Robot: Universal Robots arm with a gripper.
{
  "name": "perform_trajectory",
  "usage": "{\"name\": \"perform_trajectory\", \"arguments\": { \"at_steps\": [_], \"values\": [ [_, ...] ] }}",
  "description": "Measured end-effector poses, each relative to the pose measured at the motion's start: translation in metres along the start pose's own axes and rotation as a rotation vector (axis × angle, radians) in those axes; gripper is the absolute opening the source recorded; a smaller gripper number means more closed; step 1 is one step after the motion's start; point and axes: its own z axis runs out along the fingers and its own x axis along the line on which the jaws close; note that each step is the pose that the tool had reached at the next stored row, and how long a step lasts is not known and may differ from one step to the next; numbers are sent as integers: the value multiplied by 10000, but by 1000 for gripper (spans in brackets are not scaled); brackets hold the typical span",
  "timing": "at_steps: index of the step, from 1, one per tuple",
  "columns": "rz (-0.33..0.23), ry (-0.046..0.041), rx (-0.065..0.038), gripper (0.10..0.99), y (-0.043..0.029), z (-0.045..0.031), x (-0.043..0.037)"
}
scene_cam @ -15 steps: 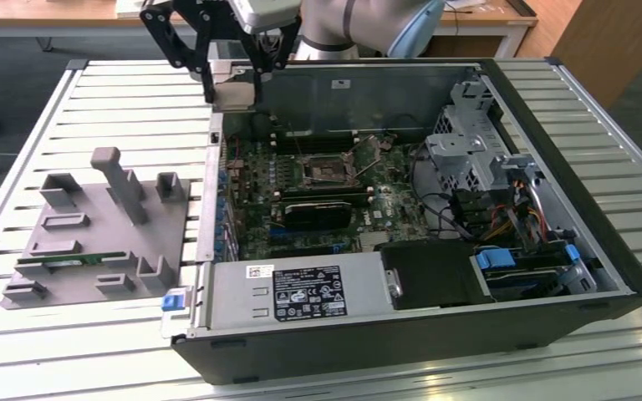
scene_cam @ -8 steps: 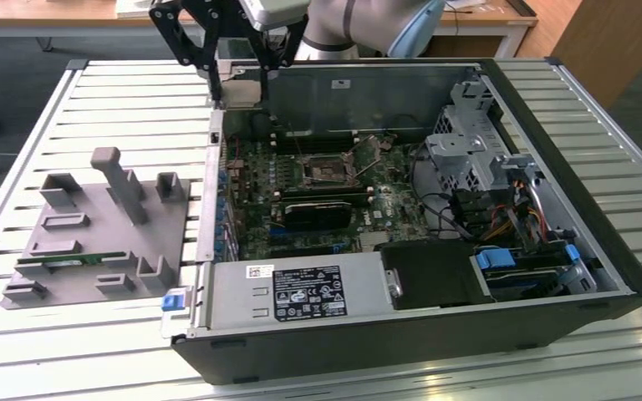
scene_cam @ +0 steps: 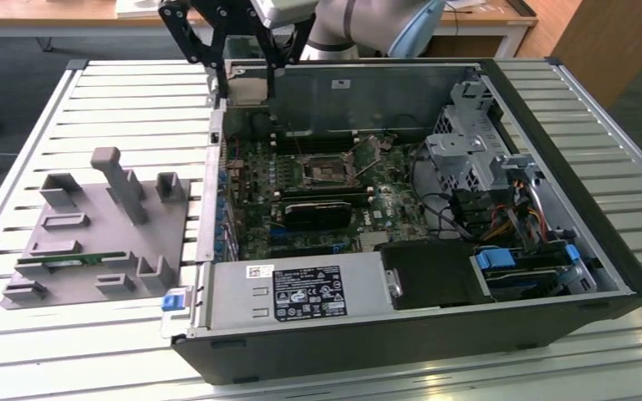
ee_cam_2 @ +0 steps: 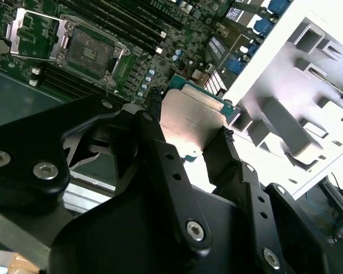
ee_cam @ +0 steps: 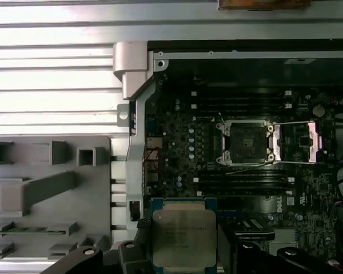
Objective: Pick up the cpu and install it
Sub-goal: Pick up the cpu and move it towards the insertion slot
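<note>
My gripper (ee_cam: 183, 242) is shut on the cpu (ee_cam: 183, 235), a flat square chip with a silver-grey metal top on a green board, pinched by two opposite edges between the black fingers (ee_cam_2: 154, 128). In the second wrist view the cpu (ee_cam_2: 188, 120) is tilted between them. In the exterior view the gripper (scene_cam: 245, 75) hangs above the far left corner of the open computer case (scene_cam: 588, 242). The cpu socket (scene_cam: 327, 170) on the motherboard stands open with its metal frame lifted, and lies apart from the chip in both wrist views (ee_cam: 248, 142) (ee_cam_2: 88, 54).
A grey fixture tray (scene_cam: 98, 225) with upright posts sits on the slatted table at the exterior view's left, holding a green memory stick (scene_cam: 70, 259). Inside the case are a black block (scene_cam: 315, 213), a power supply (scene_cam: 298, 292), a drive cage (scene_cam: 471, 150) and cables.
</note>
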Motion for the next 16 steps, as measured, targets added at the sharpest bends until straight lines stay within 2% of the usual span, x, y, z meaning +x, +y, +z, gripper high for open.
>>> {"name": "perform_trajectory", "arguments": {
  "at_steps": [7, 16],
  "values": [
    [0, -2, 0, 541, 24, 3, -57],
    [0, -6, 0, 541, 76, 6, -203]
  ]
}}
